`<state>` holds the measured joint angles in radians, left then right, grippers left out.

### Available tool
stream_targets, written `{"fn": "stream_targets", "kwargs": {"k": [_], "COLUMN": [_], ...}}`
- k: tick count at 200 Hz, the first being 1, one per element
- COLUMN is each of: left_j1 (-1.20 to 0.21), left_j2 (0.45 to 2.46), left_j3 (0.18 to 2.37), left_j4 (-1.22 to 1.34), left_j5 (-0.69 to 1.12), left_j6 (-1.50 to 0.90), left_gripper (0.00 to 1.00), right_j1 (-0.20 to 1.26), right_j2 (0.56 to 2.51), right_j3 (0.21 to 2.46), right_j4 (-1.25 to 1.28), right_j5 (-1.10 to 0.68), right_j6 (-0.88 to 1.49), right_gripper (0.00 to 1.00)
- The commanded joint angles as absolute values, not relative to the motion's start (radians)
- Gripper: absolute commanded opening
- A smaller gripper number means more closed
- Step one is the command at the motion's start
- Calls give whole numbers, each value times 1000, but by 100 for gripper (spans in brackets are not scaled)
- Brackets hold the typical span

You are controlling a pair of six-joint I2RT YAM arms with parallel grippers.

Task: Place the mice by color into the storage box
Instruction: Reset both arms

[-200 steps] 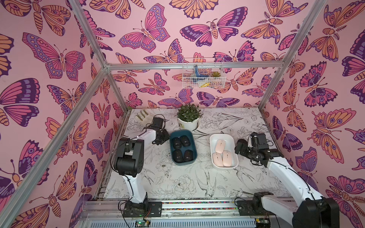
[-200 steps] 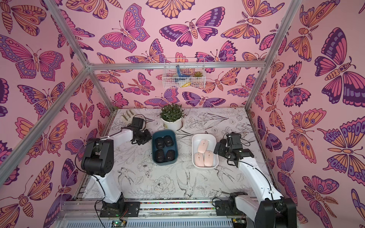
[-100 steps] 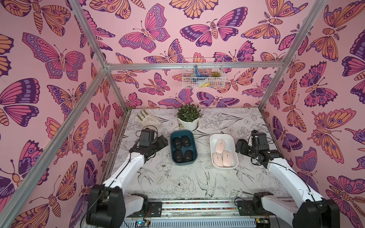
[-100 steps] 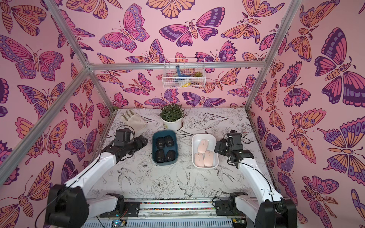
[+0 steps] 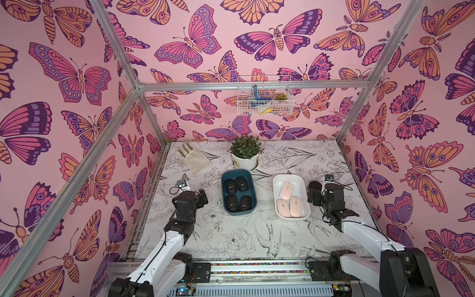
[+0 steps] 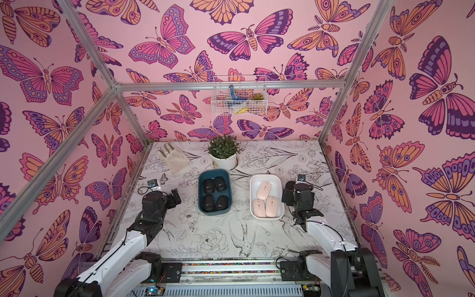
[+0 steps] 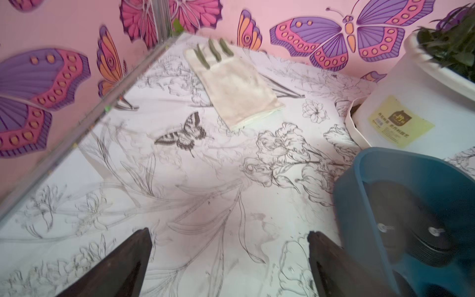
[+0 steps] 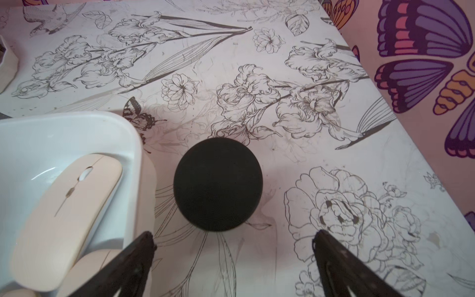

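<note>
A plant (image 5: 245, 150) in a white pot stands at the back of the table (image 5: 231, 244). A glove (image 5: 192, 159) lies flat near the back left corner. A wire basket (image 5: 263, 102) hangs on the back wall. A small black jar (image 8: 218, 183) stands just beside the white box (image 5: 289, 176), right in front of the right gripper (image 8: 232, 235).

The four black mice (image 5: 232, 203) lie in the blue box (image 5: 237, 171). The three pink mice (image 5: 285, 190) lie in the white box.

The left gripper (image 7: 228, 235) hangs over bare table just beside the blue box. Its jaws are wide apart and hold nothing. The right gripper's jaws are wide apart too. The jar sits just ahead of their tips, not between them, and they hold nothing.
</note>
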<state>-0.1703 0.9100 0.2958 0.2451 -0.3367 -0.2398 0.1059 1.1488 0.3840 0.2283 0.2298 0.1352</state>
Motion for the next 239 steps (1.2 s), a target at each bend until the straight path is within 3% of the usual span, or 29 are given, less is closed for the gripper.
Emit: {"fn": "stream_targets", "kwargs": {"k": [1,14,35,73,91,109,123,135,148,160,173,187,239], "left_j1": [-168,-166,-165,-136,-77,-22,-16,-13,2,12,14,14,15], "left_j2": [974,1045,1200,1507,1439,1589,1496,1570,1516,1558,1519,1554,1530], "left_j3": [243,229,178,275,274,240,314,319,383,346,372,346,355], "left_j4": [533,576,885,1058,939,1193,901,1019,826,975,851,964,908], "left_j5": [-388,-416,-399,-315,-212,-145,-90,-90,-134,-126,-123,-128,-150], "left_j6": [-45,-34,31,92,29,15,0,19,-40,-34,-50,-38,-56], "left_gripper": [100,100,99,99,100,99,99,99,99,99,99,99,99], "right_j1": [101,102,101,100,98,97,87,63,24,20,20,20,21], "right_j2": [1183,1204,1248,1374,1476,1525,1513,1507,1510,1509,1506,1506,1506], "right_j3": [375,342,315,296,285,312,341,383,402,400,400,396,397], "right_j4": [428,564,700,889,1008,1020,943,845,813,816,816,820,821], "right_j5": [218,200,218,164,178,219,220,208,151,147,149,149,149], "right_j6": [69,41,9,-28,-26,-7,5,35,64,64,64,63,63], "right_gripper": [99,99,99,99,99,99,98,99,99,99,99,99,99]}}
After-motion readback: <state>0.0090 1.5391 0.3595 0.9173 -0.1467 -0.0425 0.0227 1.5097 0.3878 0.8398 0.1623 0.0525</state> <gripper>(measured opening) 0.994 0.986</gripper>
